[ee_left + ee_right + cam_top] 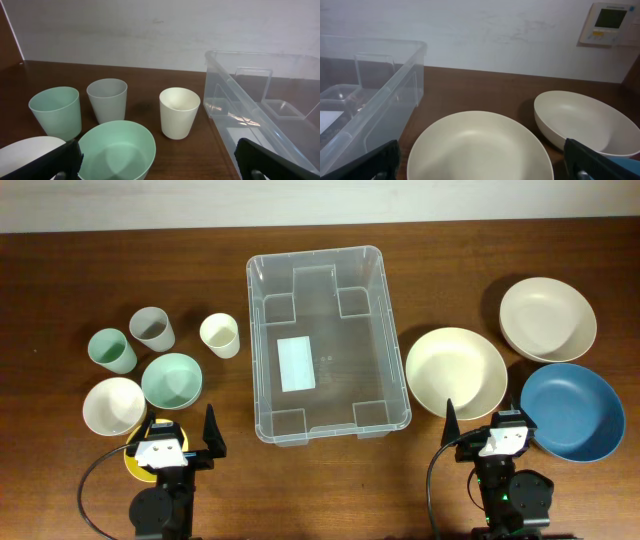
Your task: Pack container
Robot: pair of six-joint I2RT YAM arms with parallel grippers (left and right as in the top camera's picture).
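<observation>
Container (pixel 252 350) rim just beside wide cream bowl (pixel 455 372)

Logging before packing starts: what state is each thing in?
container: lidless, empty
green cup: upright, empty
grey cup: upright, empty
cream cup: upright, empty
green bowl: upright, empty
white bowl: upright, empty
cream bowl: upright, empty
beige bowl: upright, empty
blue bowl: upright, empty
left gripper: open
right gripper: open
</observation>
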